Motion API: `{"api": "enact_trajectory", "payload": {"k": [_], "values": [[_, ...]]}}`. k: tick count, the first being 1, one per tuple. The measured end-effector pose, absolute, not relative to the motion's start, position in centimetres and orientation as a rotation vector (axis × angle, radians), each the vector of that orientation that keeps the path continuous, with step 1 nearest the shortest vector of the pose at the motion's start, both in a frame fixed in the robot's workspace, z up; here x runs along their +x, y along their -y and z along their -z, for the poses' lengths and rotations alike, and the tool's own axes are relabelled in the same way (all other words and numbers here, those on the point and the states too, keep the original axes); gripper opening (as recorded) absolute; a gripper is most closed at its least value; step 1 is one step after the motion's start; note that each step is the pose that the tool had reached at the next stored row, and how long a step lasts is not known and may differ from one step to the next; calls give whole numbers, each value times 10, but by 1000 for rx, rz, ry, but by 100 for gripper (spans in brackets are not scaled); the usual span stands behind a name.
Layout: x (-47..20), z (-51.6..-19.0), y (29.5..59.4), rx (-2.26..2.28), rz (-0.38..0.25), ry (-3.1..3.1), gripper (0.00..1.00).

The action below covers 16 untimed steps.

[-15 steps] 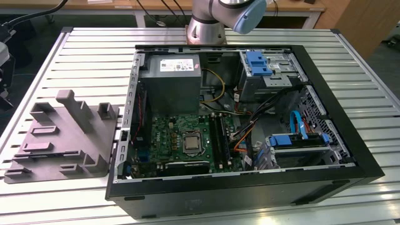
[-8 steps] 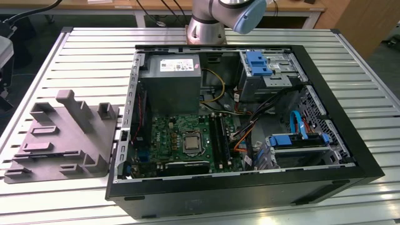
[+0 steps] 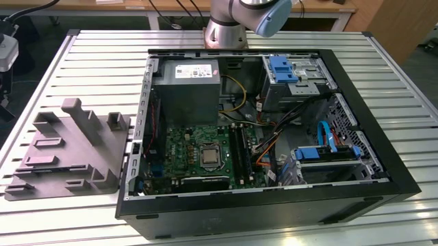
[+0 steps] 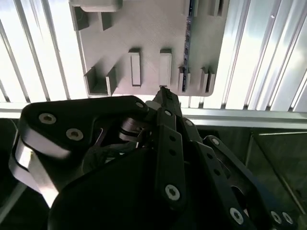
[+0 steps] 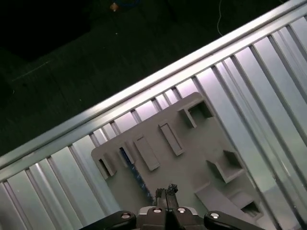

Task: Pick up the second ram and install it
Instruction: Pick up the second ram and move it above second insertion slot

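One second ram point(image 5: 135, 175) sits in a slot along the grey fixture point(image 5: 192, 143), close to its edge. The gripper point(image 5: 168, 190) hangs above the fixture, fingertips pressed together on nothing. On the exterior view's left, the fixture lies beside the open computer case point(image 3: 274, 207), with bare table point(image 3: 102, 51) slats around it.
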<state>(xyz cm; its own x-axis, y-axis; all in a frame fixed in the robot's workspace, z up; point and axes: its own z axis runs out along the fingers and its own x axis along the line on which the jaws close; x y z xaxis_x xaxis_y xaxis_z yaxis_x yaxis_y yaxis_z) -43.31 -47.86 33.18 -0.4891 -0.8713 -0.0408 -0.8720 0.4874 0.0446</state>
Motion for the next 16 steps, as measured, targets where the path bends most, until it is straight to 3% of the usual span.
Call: {"api": "enact_trajectory", "payload": {"k": [16], "values": [[-433,-325,479,-1963,-95,-2446,10]]}}
